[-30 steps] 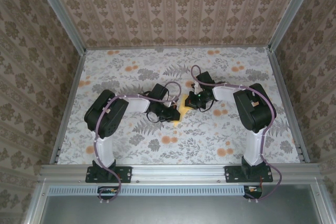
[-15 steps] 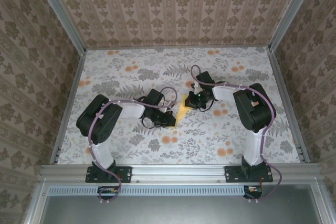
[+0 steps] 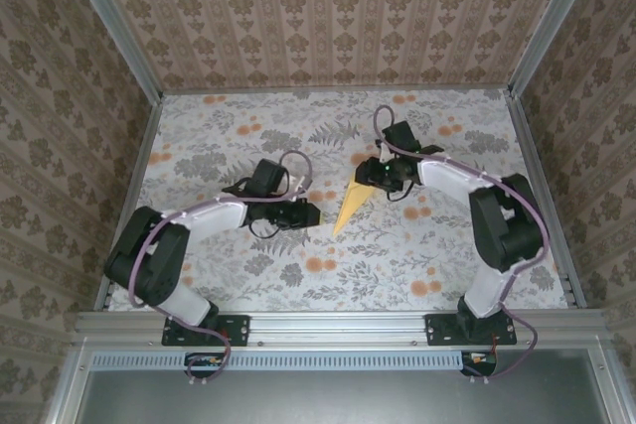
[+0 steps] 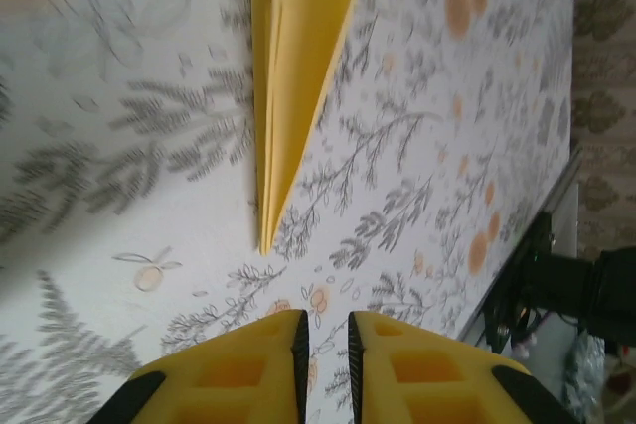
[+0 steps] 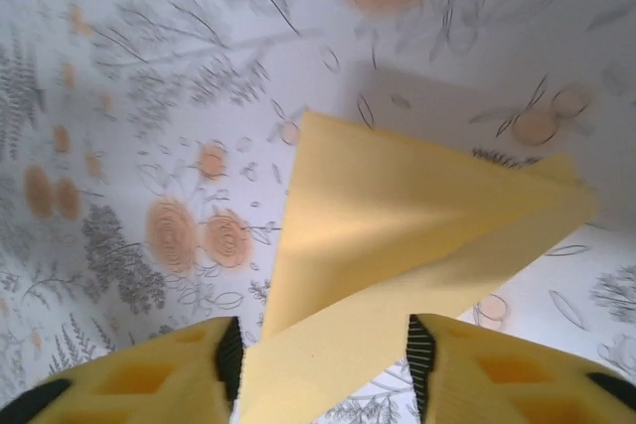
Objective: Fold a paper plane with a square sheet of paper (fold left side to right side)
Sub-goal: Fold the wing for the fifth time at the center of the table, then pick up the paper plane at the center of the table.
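Top external view: paper plane (image 3: 350, 207) lies flat, left gripper (image 4: 325, 320) barely parted near its tip, right gripper (image 5: 321, 333) spread around its wide end.

The paper plane (image 3: 349, 209) lies mid-table, hemmed by the left gripper (image 3: 312, 213) near its tip and the right gripper (image 3: 366, 176) at its wide end — elsewhere the table (image 3: 219, 136) lies open up to the side walls (image 3: 60, 96).
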You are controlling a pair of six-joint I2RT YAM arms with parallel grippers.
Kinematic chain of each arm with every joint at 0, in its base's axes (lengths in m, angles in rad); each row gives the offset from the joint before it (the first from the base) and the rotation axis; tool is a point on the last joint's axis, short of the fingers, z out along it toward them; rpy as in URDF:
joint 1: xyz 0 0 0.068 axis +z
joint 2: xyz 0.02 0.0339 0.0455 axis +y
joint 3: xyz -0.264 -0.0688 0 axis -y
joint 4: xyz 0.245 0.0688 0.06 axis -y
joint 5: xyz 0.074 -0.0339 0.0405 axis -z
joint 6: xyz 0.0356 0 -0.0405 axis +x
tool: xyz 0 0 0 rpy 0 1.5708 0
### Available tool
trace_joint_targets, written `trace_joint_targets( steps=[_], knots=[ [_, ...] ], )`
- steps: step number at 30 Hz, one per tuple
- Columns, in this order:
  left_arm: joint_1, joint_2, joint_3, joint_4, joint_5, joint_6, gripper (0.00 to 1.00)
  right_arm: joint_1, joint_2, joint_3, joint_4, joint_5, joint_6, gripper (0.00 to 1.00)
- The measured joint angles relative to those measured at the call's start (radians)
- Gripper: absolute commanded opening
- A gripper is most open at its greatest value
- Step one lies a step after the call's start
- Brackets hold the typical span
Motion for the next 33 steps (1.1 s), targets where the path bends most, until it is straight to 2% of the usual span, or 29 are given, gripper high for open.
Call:
trace_joint_targets(
  steps=[5,10,15,19,21,33],
  knots=[
    [0.054,-0.085,-0.014,0.022,-0.123,-0.012,0.38,0.048,-0.133,-0.026,-0.049,0.139,0.05,0.81],
    [0.081,-0.166,-0.049,0.038,-0.273,-0.031,0.48,0.183,-0.117,-0.03,-0.103,0.261,0.144,0.93],
    [0.107,-0.235,-0.098,0.051,-0.357,-0.045,0.53,0.291,0.014,0.063,-0.182,0.377,0.204,0.93],
    [0.152,-0.286,-0.142,0.053,-0.384,-0.05,0.54,0.328,0.113,0.144,-0.229,0.452,0.237,0.83],
    [0.17,-0.31,-0.159,0.051,-0.393,-0.051,0.55,0.331,0.142,0.163,-0.247,0.475,0.248,0.75],
    [0.208,-0.372,-0.18,0.037,-0.399,-0.05,0.55,0.331,0.163,0.171,-0.322,0.545,0.269,0.09]
  ],
)
